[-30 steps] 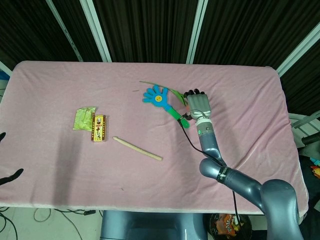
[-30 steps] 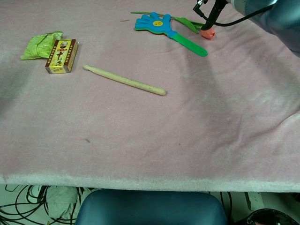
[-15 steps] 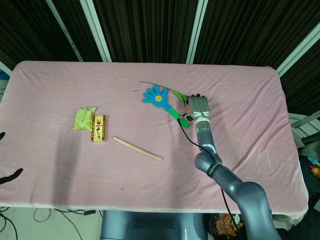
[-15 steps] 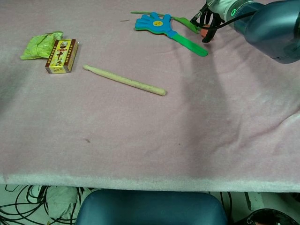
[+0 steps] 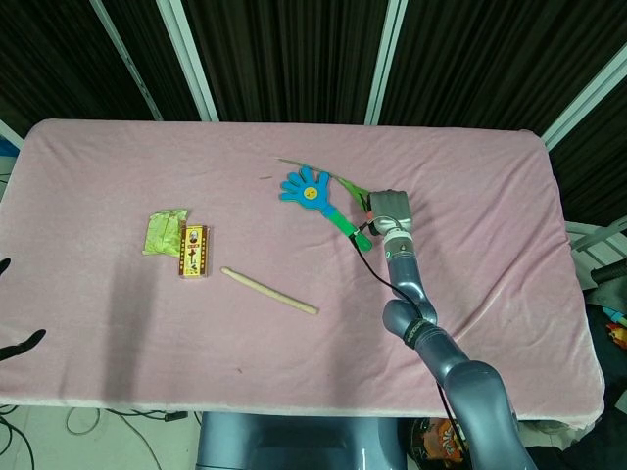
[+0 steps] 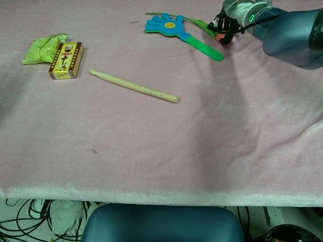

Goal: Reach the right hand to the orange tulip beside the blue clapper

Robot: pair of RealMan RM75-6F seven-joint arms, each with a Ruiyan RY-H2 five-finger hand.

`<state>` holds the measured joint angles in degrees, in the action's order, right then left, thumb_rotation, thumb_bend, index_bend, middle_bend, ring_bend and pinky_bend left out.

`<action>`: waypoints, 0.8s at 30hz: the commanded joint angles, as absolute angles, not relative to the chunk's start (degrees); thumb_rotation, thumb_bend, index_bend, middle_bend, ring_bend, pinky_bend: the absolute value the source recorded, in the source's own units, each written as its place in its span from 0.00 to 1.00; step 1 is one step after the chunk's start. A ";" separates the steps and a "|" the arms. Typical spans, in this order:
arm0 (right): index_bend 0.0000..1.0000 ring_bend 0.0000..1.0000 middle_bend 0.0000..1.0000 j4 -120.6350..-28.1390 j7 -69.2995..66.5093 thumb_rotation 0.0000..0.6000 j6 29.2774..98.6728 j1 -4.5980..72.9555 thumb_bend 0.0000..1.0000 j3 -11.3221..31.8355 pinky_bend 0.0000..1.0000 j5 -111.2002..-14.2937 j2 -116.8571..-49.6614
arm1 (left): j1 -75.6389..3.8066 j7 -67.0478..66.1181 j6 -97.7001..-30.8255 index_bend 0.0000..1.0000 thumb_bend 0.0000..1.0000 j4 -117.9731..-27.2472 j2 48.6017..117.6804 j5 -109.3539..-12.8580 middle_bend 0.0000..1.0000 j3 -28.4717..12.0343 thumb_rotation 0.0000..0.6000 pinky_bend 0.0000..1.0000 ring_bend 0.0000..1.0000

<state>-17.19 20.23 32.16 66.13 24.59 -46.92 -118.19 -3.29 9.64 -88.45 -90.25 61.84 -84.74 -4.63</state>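
The orange tulip lies on the pink cloth just right of the blue clapper (image 5: 306, 188) (image 6: 166, 25). Its green stem (image 5: 333, 177) (image 6: 194, 21) runs behind the clapper's green handle (image 6: 204, 49). My right hand (image 5: 389, 210) (image 6: 229, 17) hangs over the bloom with its fingers reaching forward around it, and only a sliver of orange (image 6: 221, 36) shows beneath them. The tulip still rests on the cloth; whether the fingers touch it I cannot tell. At the left edge of the head view, the dark fingertips of my left hand (image 5: 14, 340) are spread with nothing in them.
A wooden drumstick (image 5: 268, 291) (image 6: 133, 86) lies mid-table. Further left sit a yellow and red box (image 5: 194, 251) (image 6: 66, 60) and a crumpled green wrapper (image 5: 164, 231) (image 6: 43, 46). The pink cloth (image 5: 470, 176) covers the whole table.
My right hand has drawn slightly nearer and curled its fingers around the tulip bloom, which was plainly visible a second ago. The tulip has shifted slightly right; nothing else has moved.
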 commanded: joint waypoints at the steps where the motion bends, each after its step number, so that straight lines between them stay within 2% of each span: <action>1: 0.67 0.55 0.60 -17.08 17.48 1.00 33.33 65.87 0.52 24.20 0.62 -49.11 -118.41 | -3.29 9.64 -88.47 0.00 0.00 -90.22 61.85 -84.73 0.00 -4.66 1.00 0.00 0.00; 5: 0.69 0.57 0.61 -18.74 14.22 1.00 35.48 65.34 0.53 23.91 0.62 -51.56 -117.62 | -3.27 9.62 -88.62 0.00 0.00 -90.17 61.87 -84.88 0.00 -4.66 1.00 0.00 0.00; 10: 0.69 0.57 0.61 -25.49 10.10 1.00 41.56 63.12 0.53 23.48 0.62 -55.10 -114.13 | -3.20 9.55 -89.13 0.00 0.00 -89.95 61.99 -85.44 0.00 -4.61 1.00 0.00 0.00; 13: 0.69 0.57 0.61 -34.12 7.97 1.00 47.94 59.94 0.53 23.38 0.62 -57.38 -109.66 | -3.09 9.40 -89.86 0.00 0.00 -89.64 62.22 -86.08 0.00 -4.57 1.00 0.00 0.00; 17: 0.69 0.57 0.61 -53.36 7.38 1.00 57.58 52.21 0.53 22.82 0.62 -59.92 -99.80 | -2.86 9.27 -90.96 0.00 0.00 -89.22 62.51 -86.93 0.00 -4.52 1.00 0.00 0.00; 24: 0.69 0.56 0.61 -76.62 7.45 1.00 65.99 42.22 0.53 20.75 0.62 -62.22 -87.30 | -2.70 9.03 -91.93 0.00 0.00 -88.69 62.95 -87.95 0.00 -4.34 1.00 0.00 0.00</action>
<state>-62.24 8.26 58.12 50.54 22.45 -59.44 -97.24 -2.71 9.04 -91.88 -88.72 62.92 -87.90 -4.37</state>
